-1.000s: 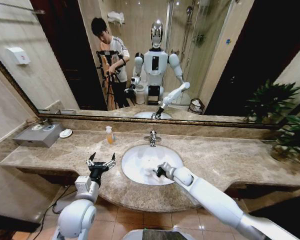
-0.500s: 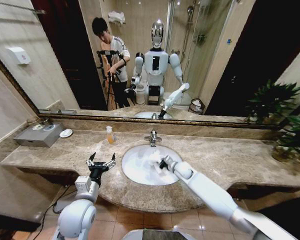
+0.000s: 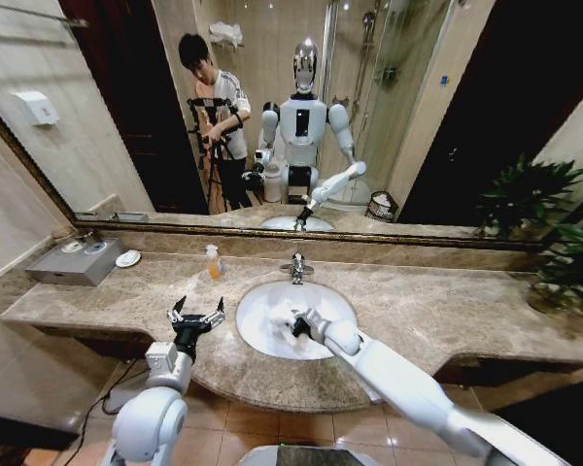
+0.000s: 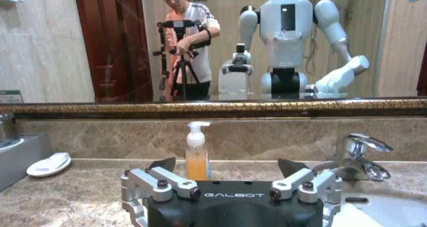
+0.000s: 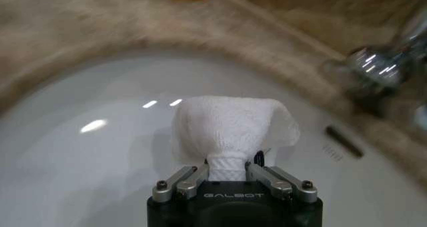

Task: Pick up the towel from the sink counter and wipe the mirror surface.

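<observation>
Mottled brown-beige marble forms the sink counter tabletop, with an oval white basin set into its bulging front edge and a chrome faucet standing just behind the basin. Behind the faucet, the mirror runs the width of the tabletop in a thin bronze-gold frame and reflects the robot.

Over the basin, the right gripper has its fingers clamped on a bunched white towel; in the head view the towel sits over the middle of the basin, in front of the faucet, and whether it touches the porcelain cannot be told. The right arm reaches in from the front of the tabletop.

Beside the basin, on its left, the left gripper hangs well above the marble with its fingers spread apart and holding nothing. From its wrist camera the left gripper faces the backsplash.

Left of the faucet, against the backsplash, stands a soap pump bottle with amber liquid. Farther left of it lies a small white dish, and beyond that a grey box at the far left end of the tabletop. Well to the right of the basin, a green potted plant stands at the other end.
</observation>
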